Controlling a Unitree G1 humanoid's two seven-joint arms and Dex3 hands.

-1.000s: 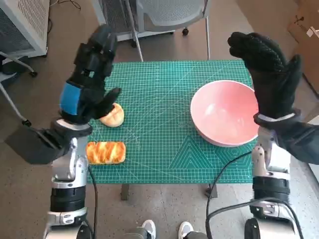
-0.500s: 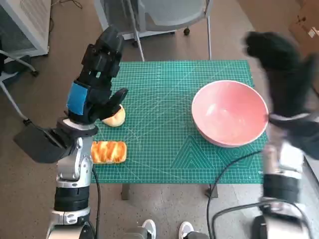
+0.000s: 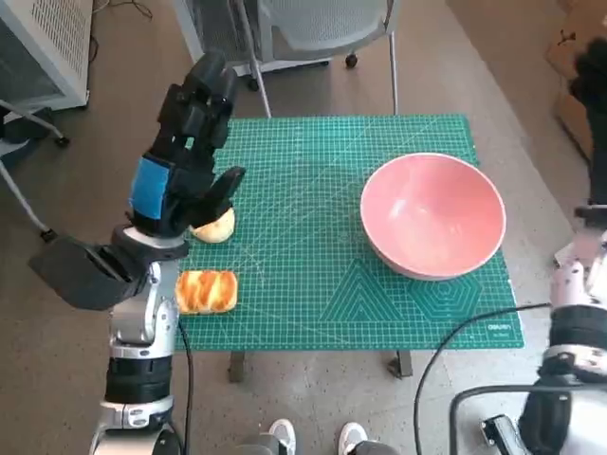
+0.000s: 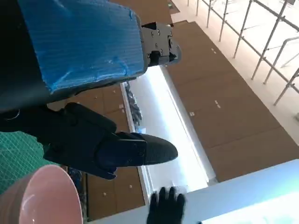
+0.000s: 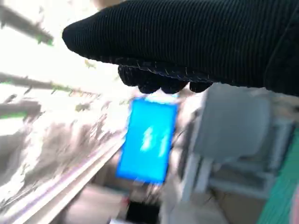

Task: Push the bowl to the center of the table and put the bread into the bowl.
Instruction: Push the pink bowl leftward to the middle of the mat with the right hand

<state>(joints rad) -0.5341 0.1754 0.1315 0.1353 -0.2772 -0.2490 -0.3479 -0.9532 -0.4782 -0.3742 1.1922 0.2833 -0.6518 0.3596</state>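
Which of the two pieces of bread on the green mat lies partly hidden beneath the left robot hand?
The round bun, farther from the table's front edge. The left robot hand hangs over it, while the glazed braided pastry lies near that edge, its left end hidden by the left arm.

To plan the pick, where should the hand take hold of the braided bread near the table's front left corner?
Probably from above, across the short width of the braided bread. It lies flat on the green mat with its long axis along the table's front edge, and both long sides are free. The left hand is nearest.
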